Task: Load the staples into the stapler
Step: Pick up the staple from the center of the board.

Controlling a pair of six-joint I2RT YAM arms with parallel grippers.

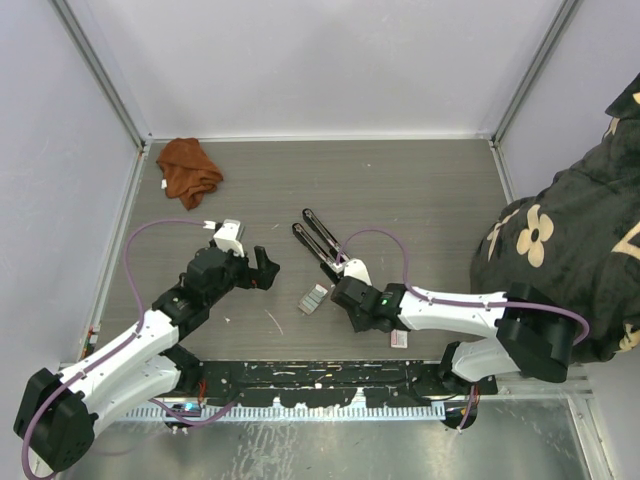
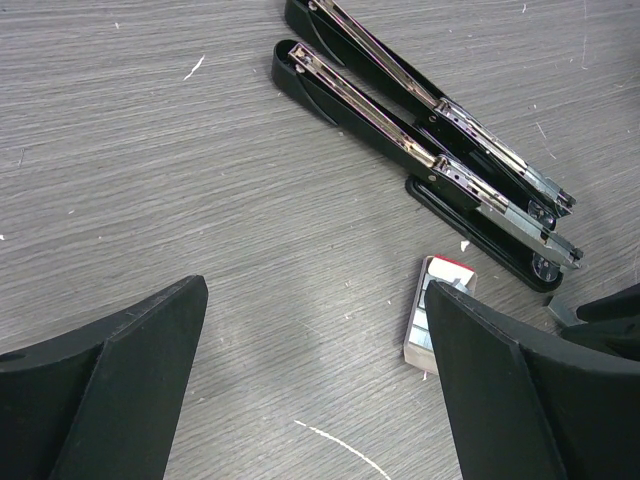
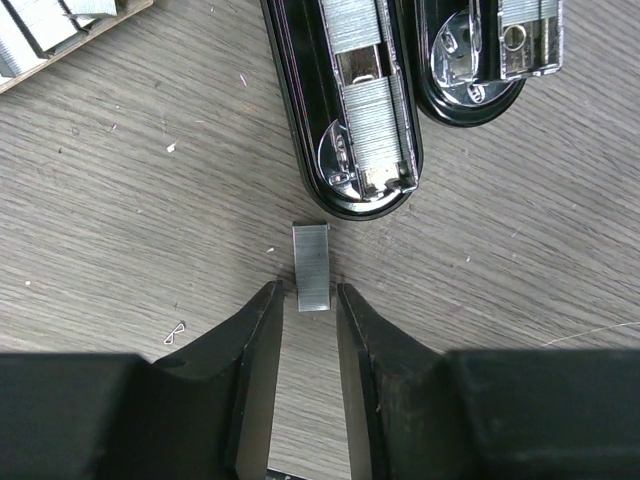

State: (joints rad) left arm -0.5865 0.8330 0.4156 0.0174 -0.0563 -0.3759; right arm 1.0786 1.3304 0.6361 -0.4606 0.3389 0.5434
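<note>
Right pincer (image 3: 310,292): right up at the lens, black fingers drawn in narrow either side of a short staple strip (image 3: 311,262). Biting it or only flanking it? Cannot tell.
Staple strip: flat on the table (image 3: 120,200), lower end between the fingertips, upper end just beside the rounded end of the near stapler (image 3: 345,110).
Near stapler: lying open, silvery staples showing in its channel, and its far length is cut off by the frame.
Second stapler (image 3: 480,60): close alongside, only its chrome end in shot.
Left pincer (image 2: 318,290): spread wide, nothing between the fingers, hanging over bare table near both staplers.
Tray (image 2: 428,312): grey strips inside, half hidden behind a left finger. The right wrist view catches just a corner.
Box (image 1: 398,340): red and white, by the right arm near the front edge, print too small to read.
Loose staple (image 3: 176,332): a single one, left of the fingers.
Open room: broad bare table beyond the staplers. There's an orange cloth (image 1: 188,170) in the far left corner, and dark flowered fabric crowds the right edge.
</note>
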